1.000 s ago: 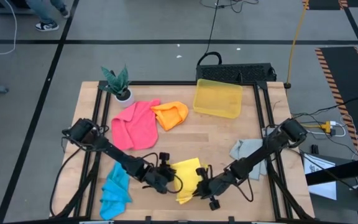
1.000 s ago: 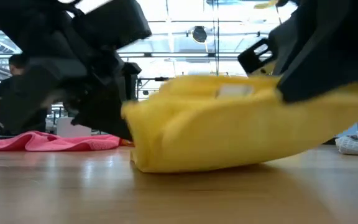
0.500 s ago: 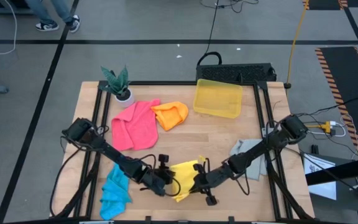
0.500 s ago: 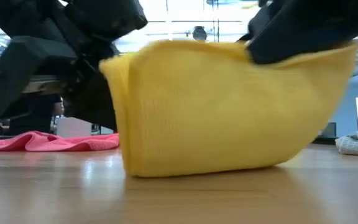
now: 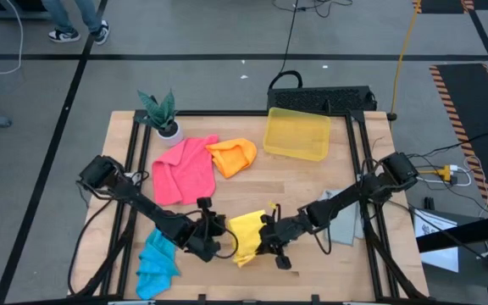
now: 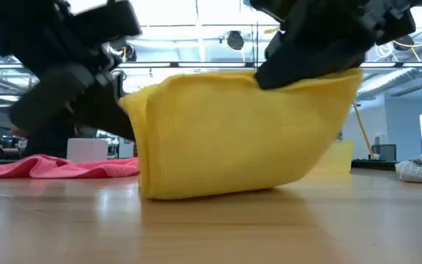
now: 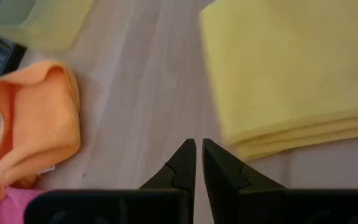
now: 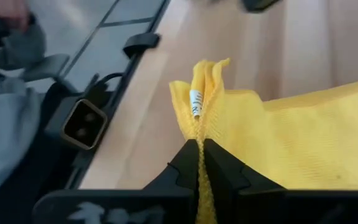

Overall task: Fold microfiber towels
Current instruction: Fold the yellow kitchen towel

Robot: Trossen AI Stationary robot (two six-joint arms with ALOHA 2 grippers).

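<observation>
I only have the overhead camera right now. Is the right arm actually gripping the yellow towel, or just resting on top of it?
Observer: Gripping. Its wrist view shows the right gripper with fingers shut on a bunched edge of the yellow towel, beside a small white tag.
Operator: And the left one?
Observer: The left gripper holds nothing. Its fingers sit close together over bare table, with the towel's folded layers just ahead.
Operator: Is the towel off the table?
Observer: Partly. The low view shows one end lifted and the other resting on the wood.
</observation>
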